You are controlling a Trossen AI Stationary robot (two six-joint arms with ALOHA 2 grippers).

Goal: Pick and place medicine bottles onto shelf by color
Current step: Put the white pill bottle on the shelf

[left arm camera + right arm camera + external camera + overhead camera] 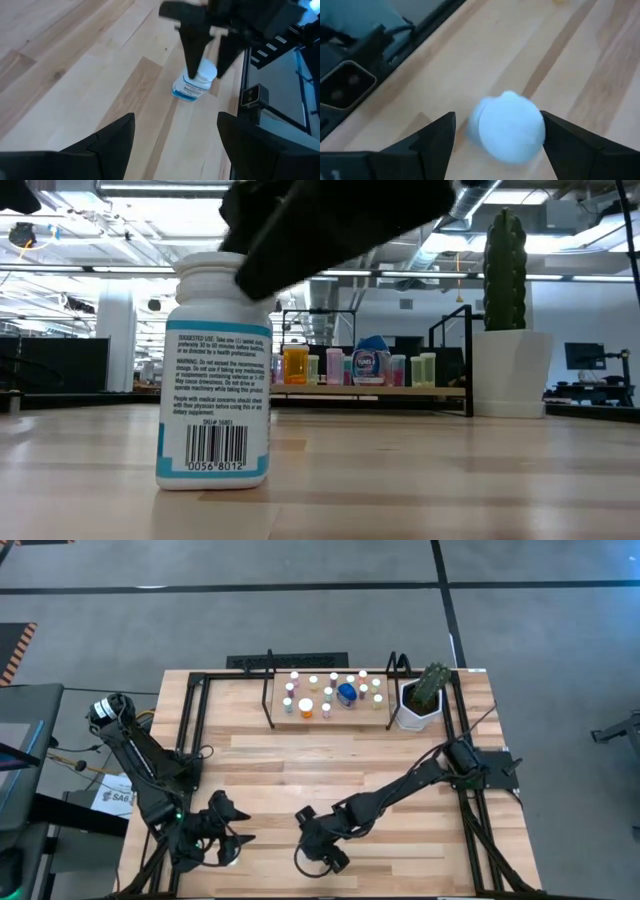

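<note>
A white medicine bottle (215, 380) with a blue-edged label stands upright on the table near its near edge. My right gripper (497, 130) is open above it, one finger on each side of the white cap (509, 127); the left wrist view shows this too (200, 75). My left gripper (175, 145) is open and empty, just to the left of it (228, 830). The shelf (335, 721) at the table's far side holds many small bottles, among them an orange one (296, 365) and a wider blue one (347, 693). My right gripper comes at the bottle from above, fingers pointing down on either side of its cap (206, 70). I cannot tell whether the fingers touch the cap. The bottle stands upright with its base on the table.
A white pot with a green cactus (422, 700) stands right of the shelf. Black frame rails (190, 730) run along the table's left and right sides. Bare planks (330, 770) lie between the shelf and the grippers.
</note>
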